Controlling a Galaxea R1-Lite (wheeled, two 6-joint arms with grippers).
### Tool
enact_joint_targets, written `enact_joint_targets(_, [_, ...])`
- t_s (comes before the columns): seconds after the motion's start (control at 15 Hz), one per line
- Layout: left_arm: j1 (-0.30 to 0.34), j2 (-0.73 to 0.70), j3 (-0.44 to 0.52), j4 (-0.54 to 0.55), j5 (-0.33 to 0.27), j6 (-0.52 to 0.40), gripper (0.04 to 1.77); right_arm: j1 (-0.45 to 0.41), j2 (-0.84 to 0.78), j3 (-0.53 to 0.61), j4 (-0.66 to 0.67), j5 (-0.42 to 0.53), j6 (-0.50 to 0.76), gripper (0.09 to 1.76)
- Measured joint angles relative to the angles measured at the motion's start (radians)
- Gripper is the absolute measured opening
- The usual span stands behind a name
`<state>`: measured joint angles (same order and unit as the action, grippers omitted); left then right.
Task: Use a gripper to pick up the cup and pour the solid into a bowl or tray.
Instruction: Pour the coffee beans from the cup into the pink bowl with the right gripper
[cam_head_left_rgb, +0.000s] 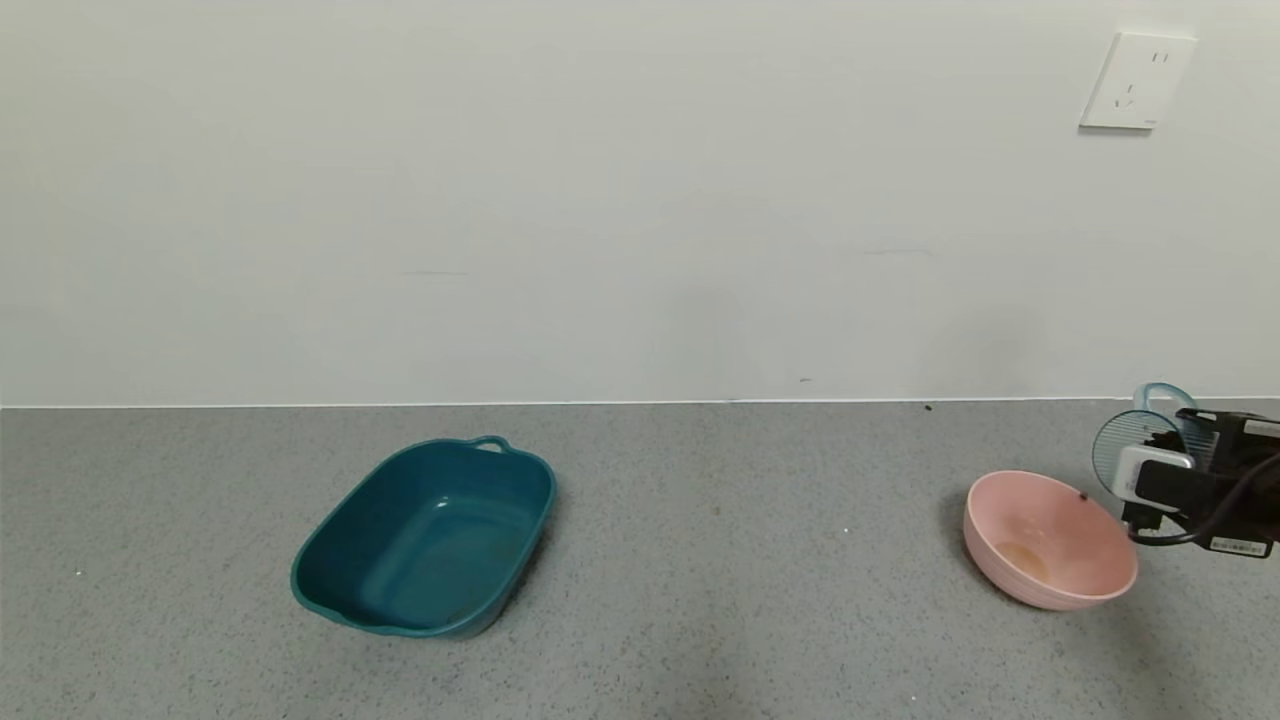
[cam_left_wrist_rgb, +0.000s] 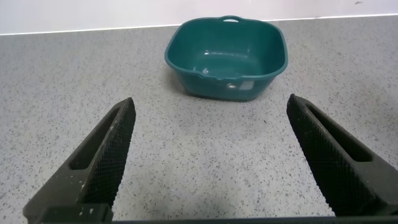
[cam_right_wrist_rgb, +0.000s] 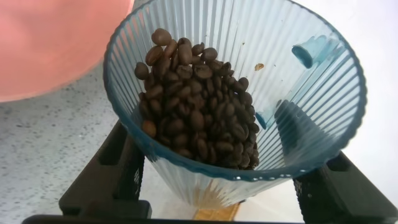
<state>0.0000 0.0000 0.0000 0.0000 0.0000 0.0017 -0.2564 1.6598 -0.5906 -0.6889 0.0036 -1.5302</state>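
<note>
A: Right hand (cam_head_left_rgb: 1165, 480) is cut by the head view's right edge. Only the wrist block and cables show; the fingertips sit behind them.
B: Cup (cam_head_left_rgb: 1135, 445)?
A: Partly behind the hand there. Beans can just be seen from the head; the right wrist view shows them (cam_right_wrist_rgb: 196, 112) best.
B: Bowl (cam_right_wrist_rgb: 50, 43)?
A: Right wrist view clips it at the top-left corner. The cup's base is hidden between the fingers (cam_right_wrist_rgb: 106, 174), cut by the bottom edge.
B: Left hand (cam_left_wrist_rgb: 208, 162)?
A: Out of the head view. The wrist view crops both fingers at the bottom. The tub's (cam_left_wrist_rgb: 227, 59) far handle shows clear above its rim.
</note>
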Motion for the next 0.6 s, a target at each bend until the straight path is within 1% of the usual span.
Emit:
enact_joint_targets(0.2, [0.000,0.000,0.000,0.000,0.000,0.000,1.75,-0.001,0.010,0.011,-0.036,0.001,-0.054,1.36])
enact_joint_targets(0.4, [0.000,0.000,0.000,0.000,0.000,0.000,1.75,-0.001,0.014,0.024,-0.046,0.002,-0.133,1.36])
enact_joint_targets(0.6, [0.000,0.000,0.000,0.000,0.000,0.000,1.75,0.001,0.015,0.030,-0.049,0.001,-0.182,1.36])
